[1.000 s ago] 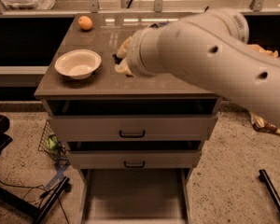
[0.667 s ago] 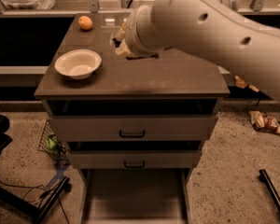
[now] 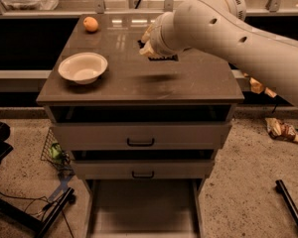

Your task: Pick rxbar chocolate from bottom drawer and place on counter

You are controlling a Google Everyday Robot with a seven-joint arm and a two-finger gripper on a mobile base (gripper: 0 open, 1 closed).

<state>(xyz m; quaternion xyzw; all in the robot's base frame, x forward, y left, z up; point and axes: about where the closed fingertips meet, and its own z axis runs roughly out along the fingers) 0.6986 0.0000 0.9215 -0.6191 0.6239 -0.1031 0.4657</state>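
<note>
**Fingers (image 3: 147, 47) pinching rxbar chocolate (image 3: 162, 57) above counter (image 3: 203, 83)**

The gripper (image 3: 150, 51) is hanging over the back-centre of the counter. Most of it is hiding behind the thick white wrist of the arm (image 3: 223, 24), so only the pale tips are showing, and they are clamping the left end of the bar. The rxbar chocolate is sticking out to the right of them, flat & dark. Its shadow (image 3: 156, 77) is lying on the glossy top a bit nearer the front edge, apart from the bar, so the bar is hanging clear of the surface. The wrapper print is too small to read, so no brand is legible.

The arm is reaching in from the right, crossing above the counter's right rear corner.

On the left side of the counter a white bowl (image 3: 83, 67) is sitting near the front & an orange (image 3: 91, 24) near the back corner, both well apart from the bar.

Below the top, the top drawer (image 3: 104, 135) & middle drawer (image 3: 104, 168) are showing black handles. The bottom drawer (image 3: 141, 207) is standing pulled out, w/ its pale grey floor showing.

On the floor at right, crumpled snack bags (image 3: 280, 129) are lying near the cabinet.
</note>
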